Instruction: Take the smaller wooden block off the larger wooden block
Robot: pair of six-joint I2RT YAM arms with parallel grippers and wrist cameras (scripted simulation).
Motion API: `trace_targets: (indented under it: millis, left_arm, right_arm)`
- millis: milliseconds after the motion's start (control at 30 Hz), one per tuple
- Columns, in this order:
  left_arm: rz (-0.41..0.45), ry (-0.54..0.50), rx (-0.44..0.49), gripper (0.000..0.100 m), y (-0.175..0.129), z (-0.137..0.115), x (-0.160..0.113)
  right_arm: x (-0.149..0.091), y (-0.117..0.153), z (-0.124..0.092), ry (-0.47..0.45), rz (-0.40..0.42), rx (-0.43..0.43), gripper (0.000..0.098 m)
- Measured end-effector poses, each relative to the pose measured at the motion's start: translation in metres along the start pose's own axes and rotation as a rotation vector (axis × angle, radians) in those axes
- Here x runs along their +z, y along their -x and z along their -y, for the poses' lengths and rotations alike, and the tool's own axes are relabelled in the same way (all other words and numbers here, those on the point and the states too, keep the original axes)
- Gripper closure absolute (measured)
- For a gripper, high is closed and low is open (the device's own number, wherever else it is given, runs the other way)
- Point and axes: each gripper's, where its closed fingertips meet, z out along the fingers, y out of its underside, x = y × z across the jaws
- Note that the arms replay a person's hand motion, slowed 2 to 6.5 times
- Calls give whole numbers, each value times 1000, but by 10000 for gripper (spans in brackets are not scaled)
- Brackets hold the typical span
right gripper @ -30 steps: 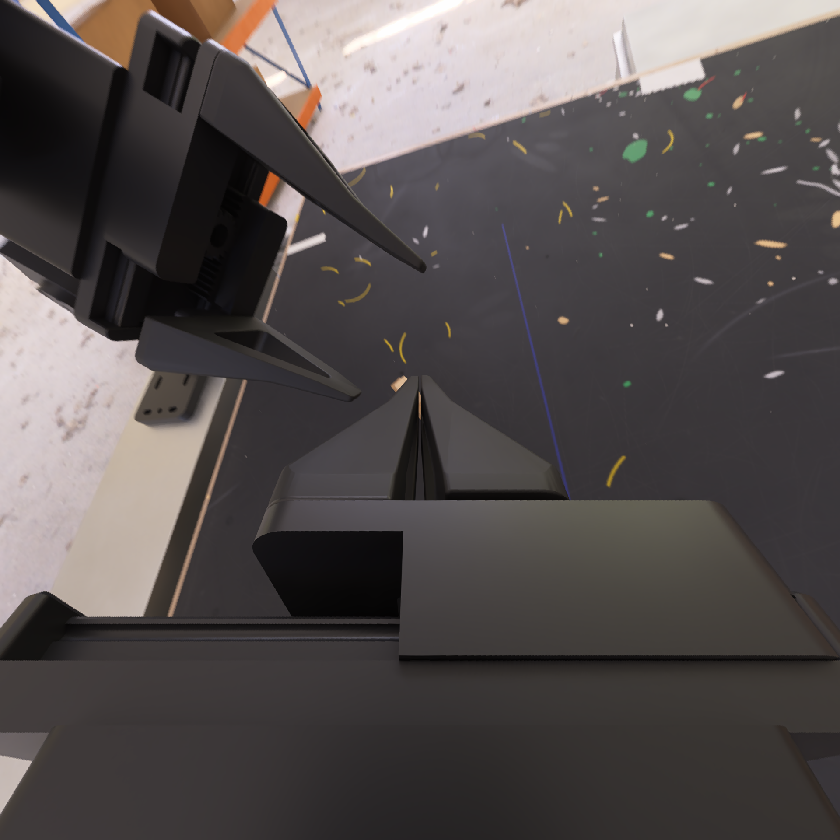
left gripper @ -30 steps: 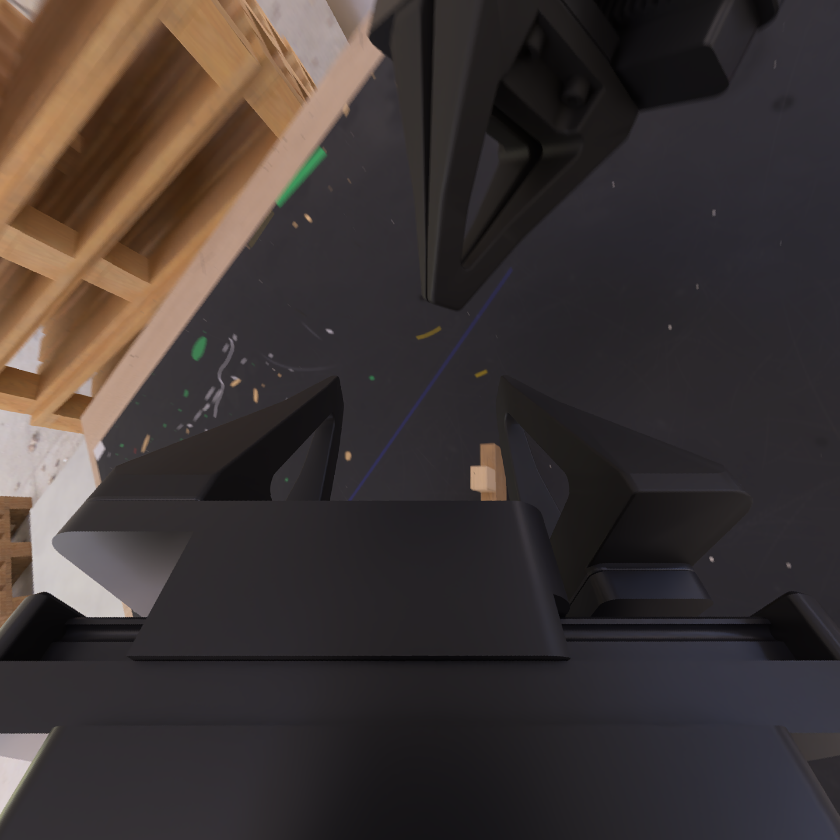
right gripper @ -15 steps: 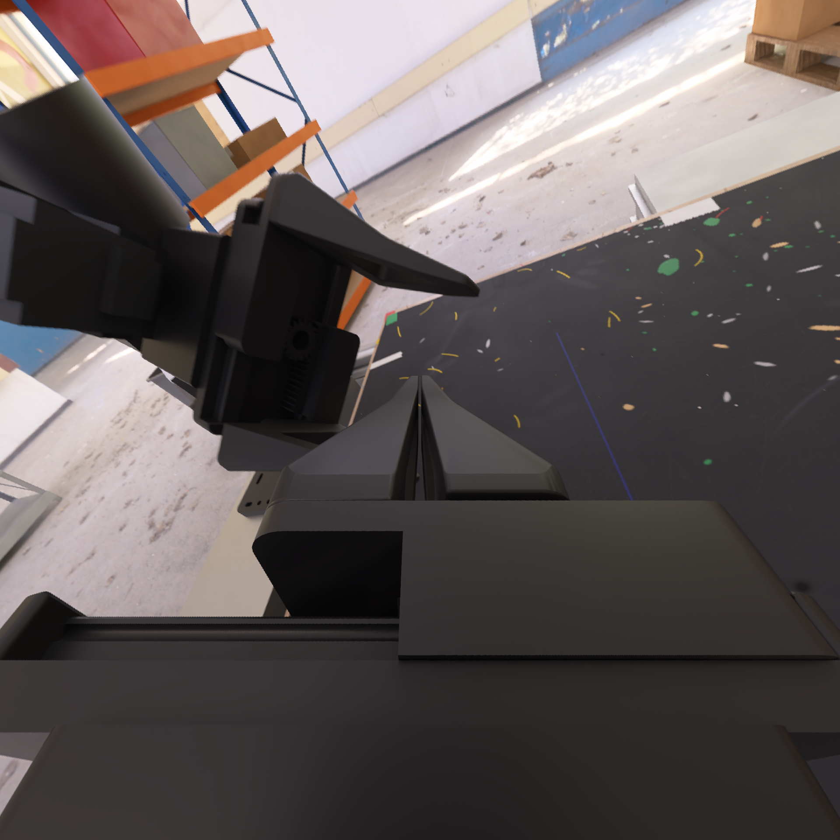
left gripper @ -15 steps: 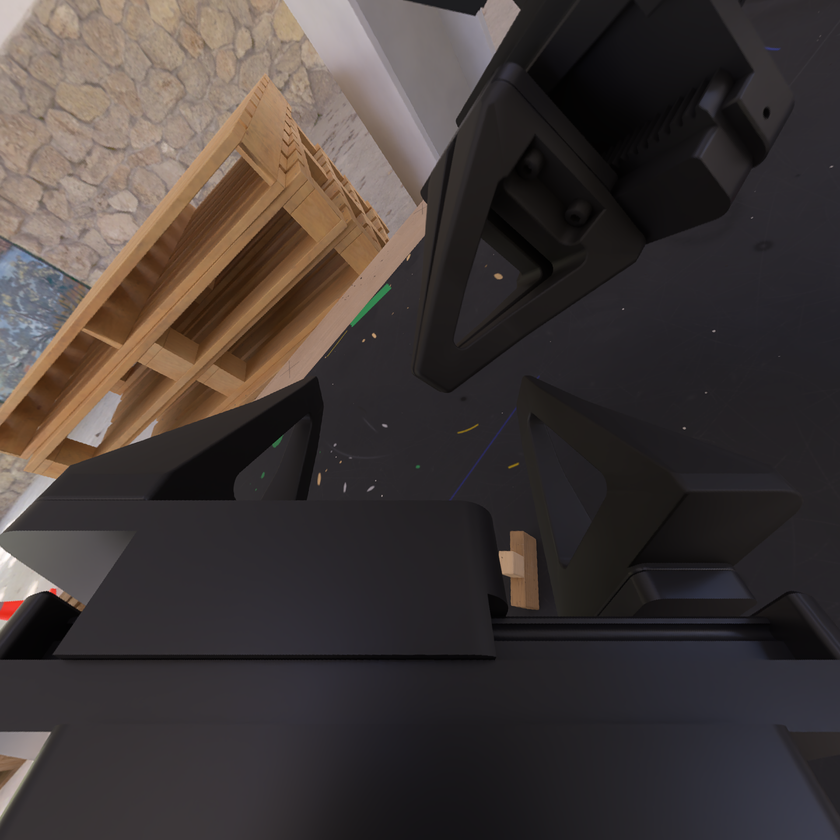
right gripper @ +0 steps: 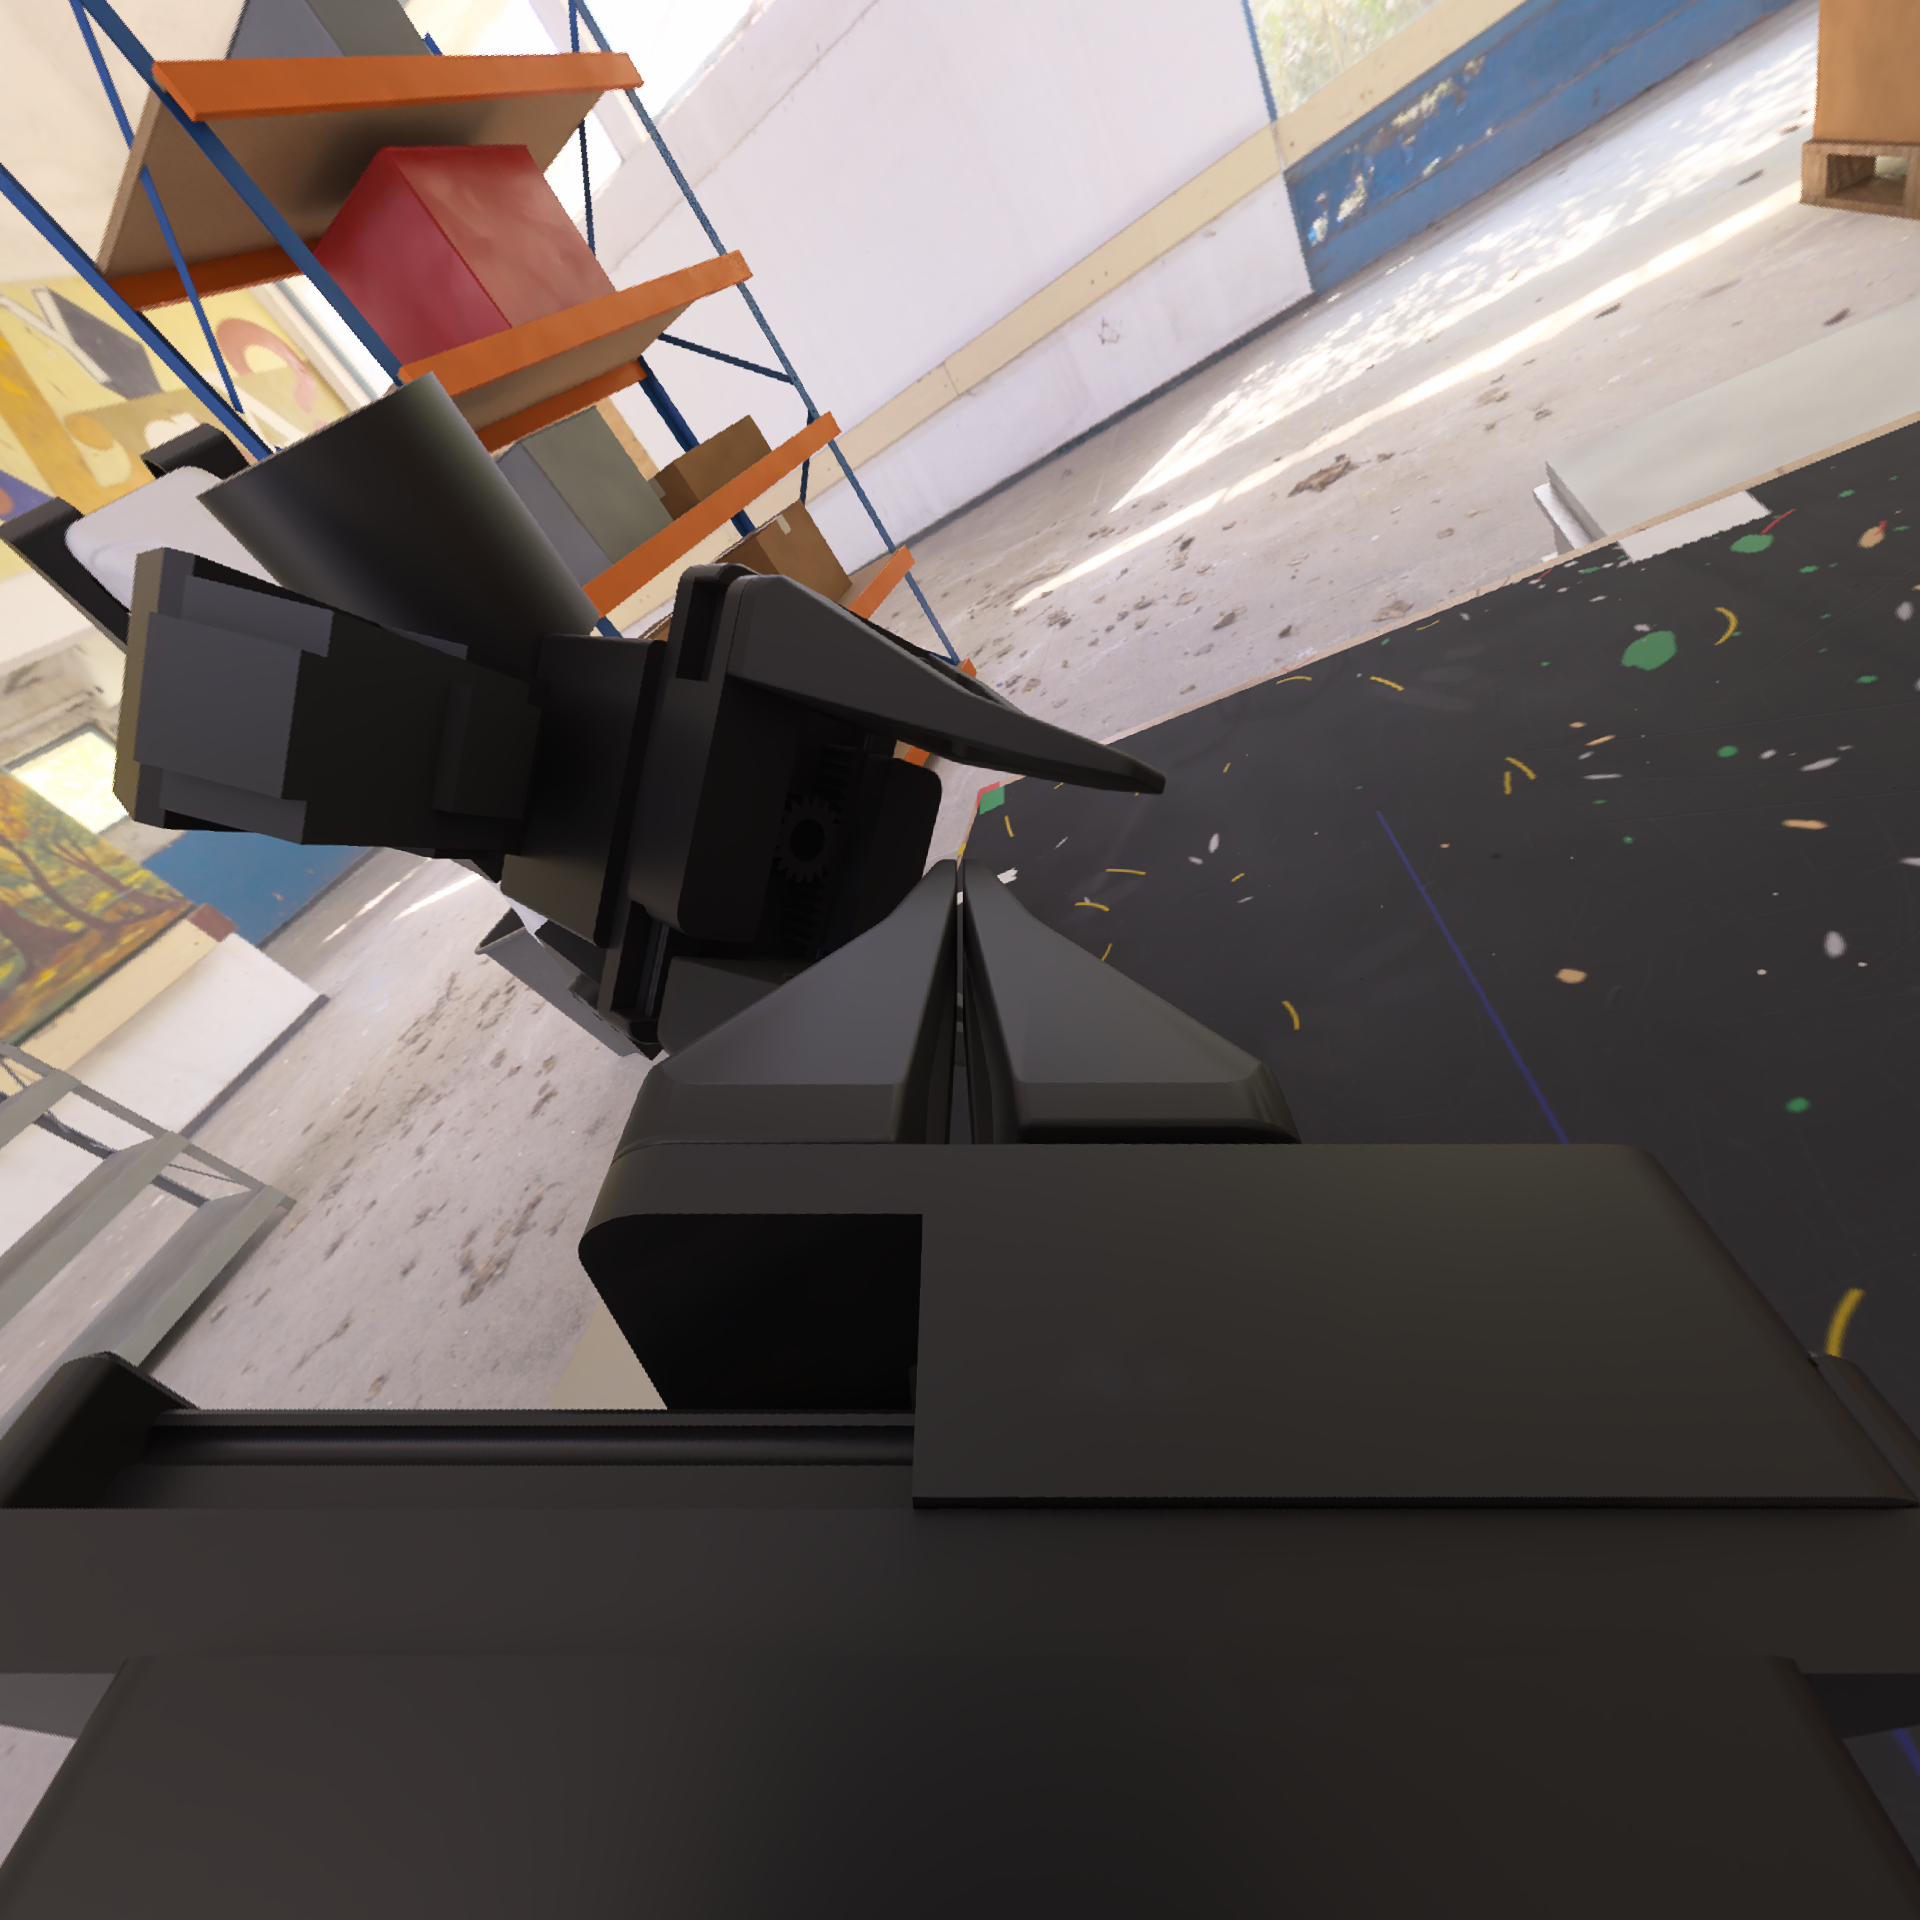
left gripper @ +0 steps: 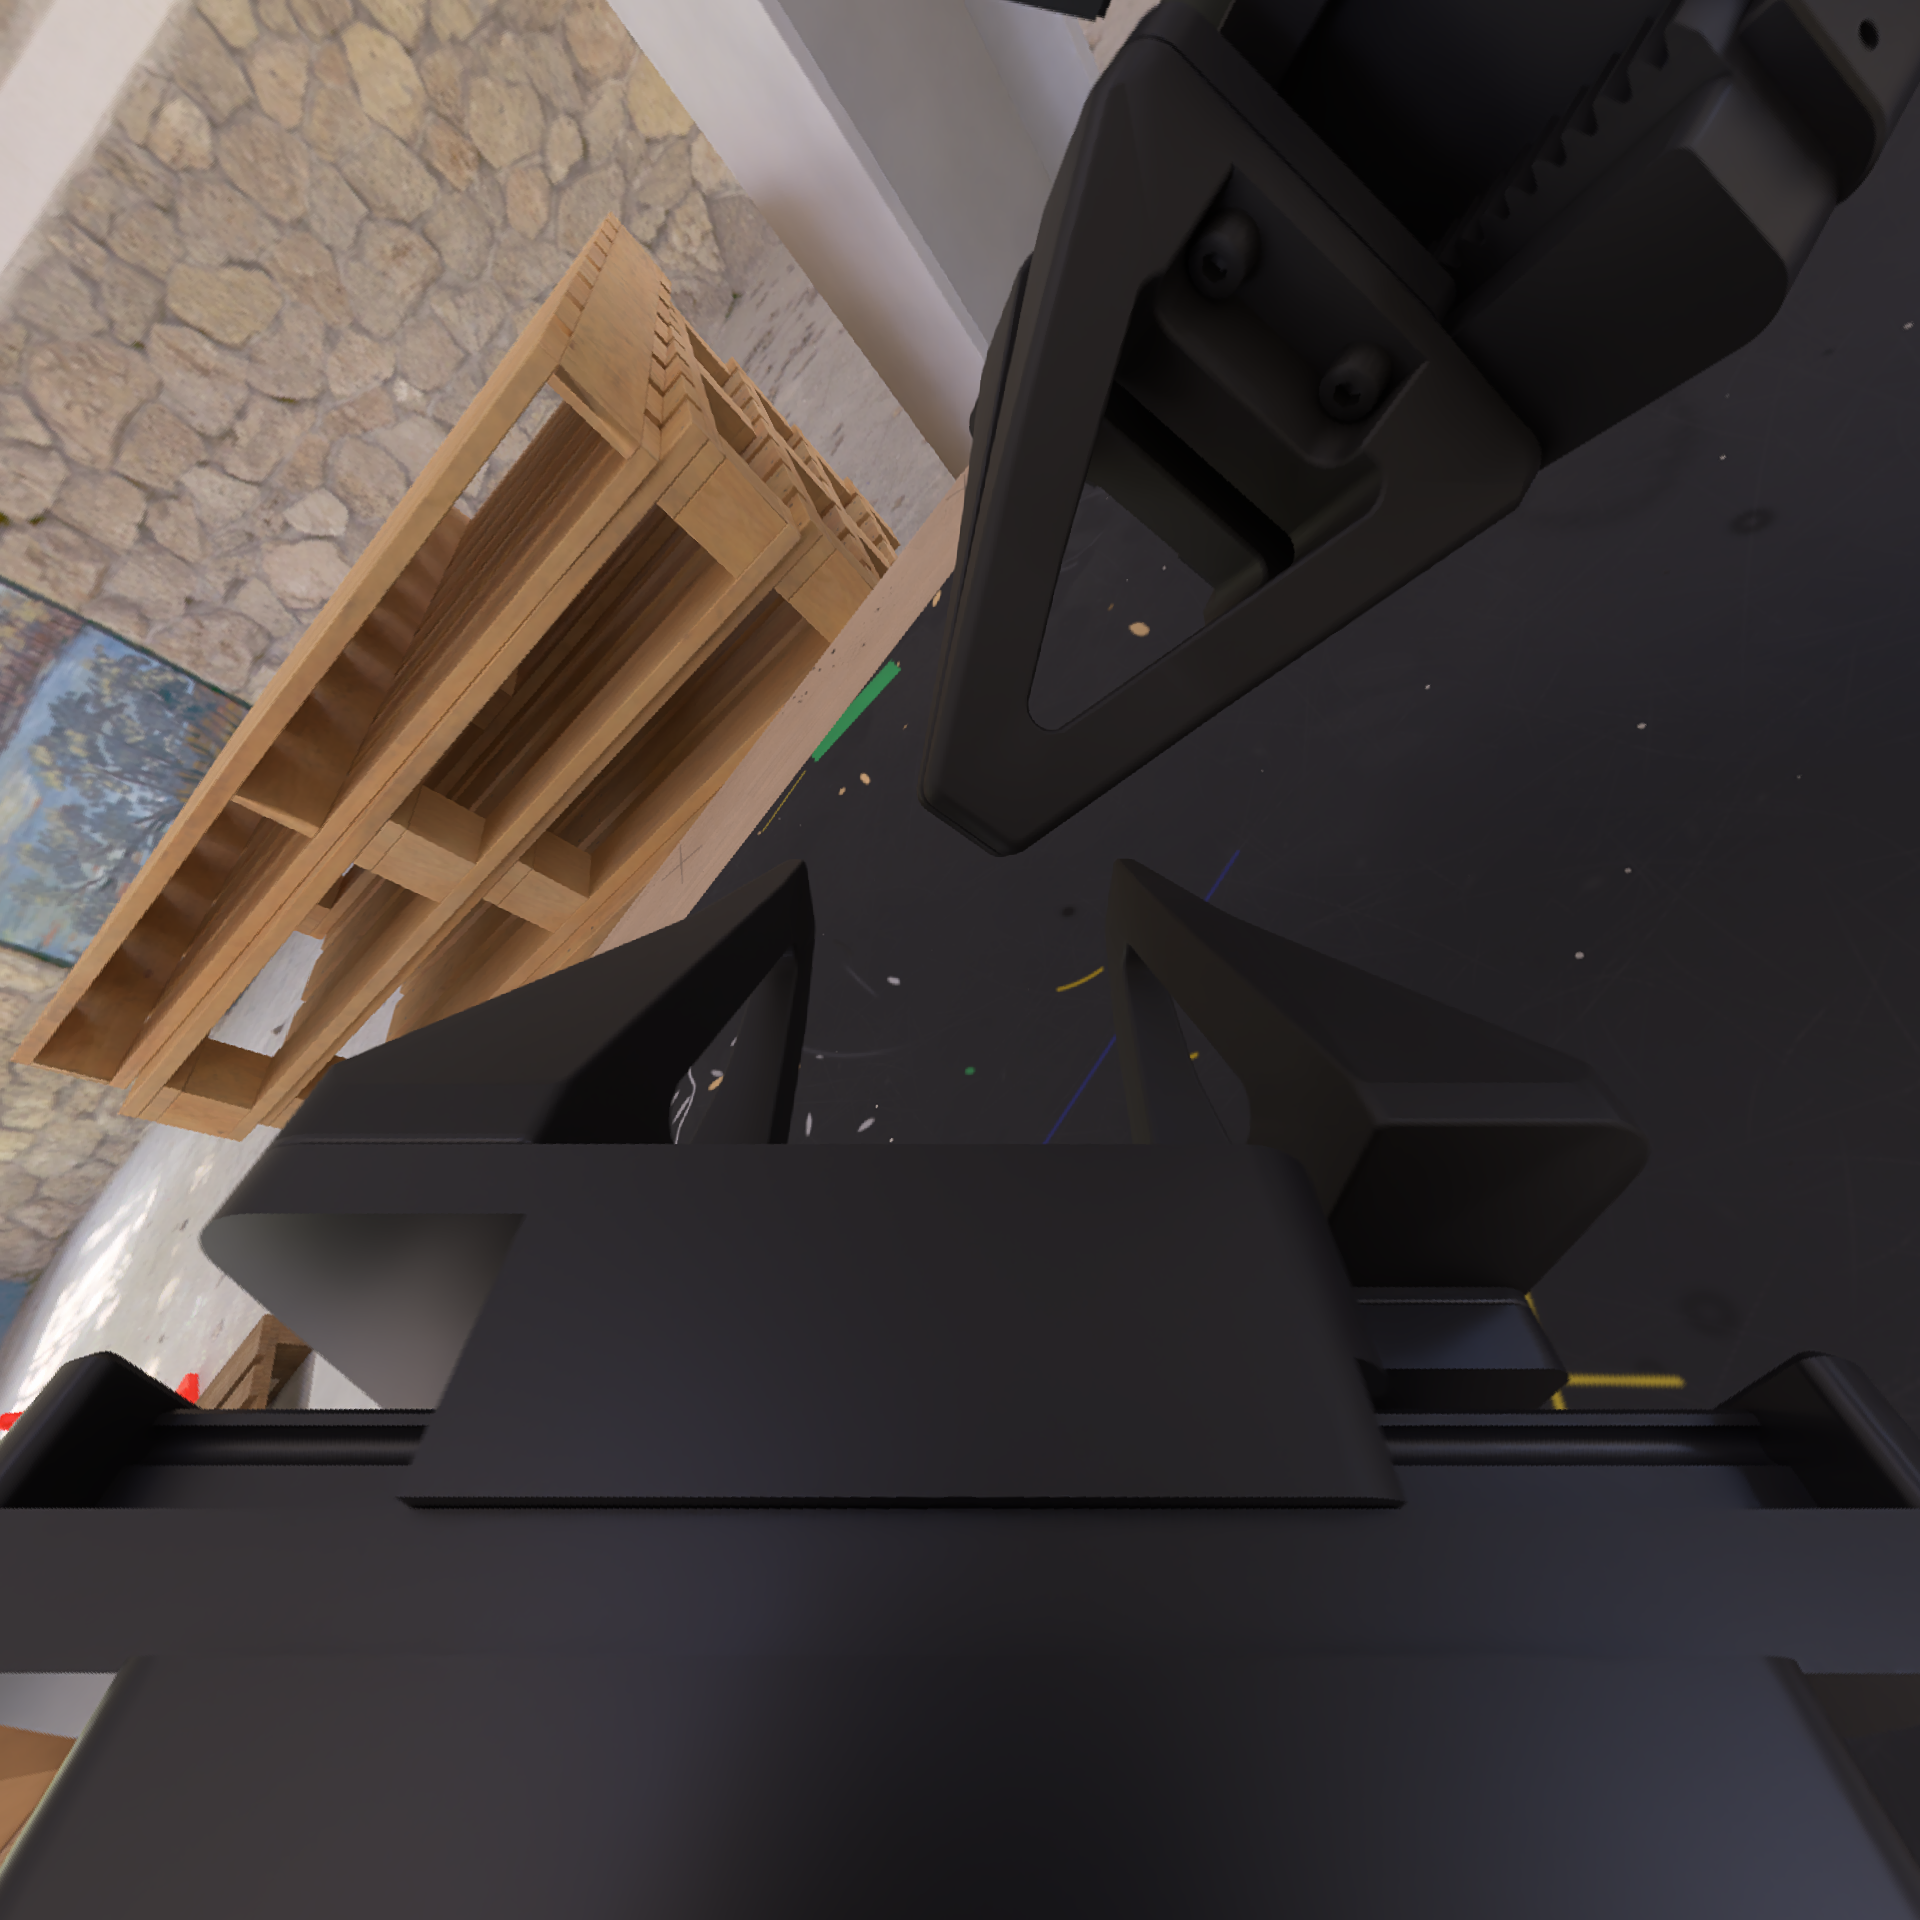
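Note:
Neither wooden block shows in either view. In the left wrist view my left gripper (left gripper: 961, 925) is open and empty over the dark tabletop (left gripper: 1558, 831). My right gripper (left gripper: 992, 821) hangs just beyond and above it, point down, its fingers together. In the right wrist view my right gripper (right gripper: 958, 878) is shut, and I see nothing between its fingers. The left gripper comes in from the left there, its upper finger (right gripper: 987, 727) reaching over my right fingertips. Its lower finger is hidden behind my right gripper.
The tabletop is black with paint specks and a thin blue line (right gripper: 1475, 977). Its wooden edge (left gripper: 831, 707) runs at the left. A stack of wooden pallets (left gripper: 468, 675) stands beyond that edge. A blue and orange shelf rack (right gripper: 468, 260) stands on the floor beyond the table.
Both views have tilted up off the table toward the room. The two wooden blocks beside my left gripper's right finger have slid down out of view. The grippers have drawn closer together.

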Motion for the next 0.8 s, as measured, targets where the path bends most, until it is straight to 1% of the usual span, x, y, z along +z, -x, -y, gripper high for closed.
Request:
trace_targets:
  millis: [167, 400, 467, 533, 600, 800]
  left_arm:
    - [-13, 16, 11, 623, -1, -2, 0]
    - [-17, 22, 29, 734, -2, -3, 0]
    - [-20, 25, 30, 751, -3, -4, 0]
    - [-27, 32, 31, 753, -5, -6, 0]
    - [-35, 42, 30, 732, -6, -8, 0]
    - [-65, 70, 22, 592, -10, -13, -1]
  right_arm:
    - [0, 4, 1, -8, 14, 3, 970]
    - [-1, 8, 5, -27, 27, 13, 970]
    - [-2, 8, 5, -29, 26, 17, 970]
    - [-3, 6, 4, -26, 19, 22, 970]
    - [-4, 3, 2, -22, 9, 28, 970]
    - [-7, -3, -2, -15, -19, 42, 970]
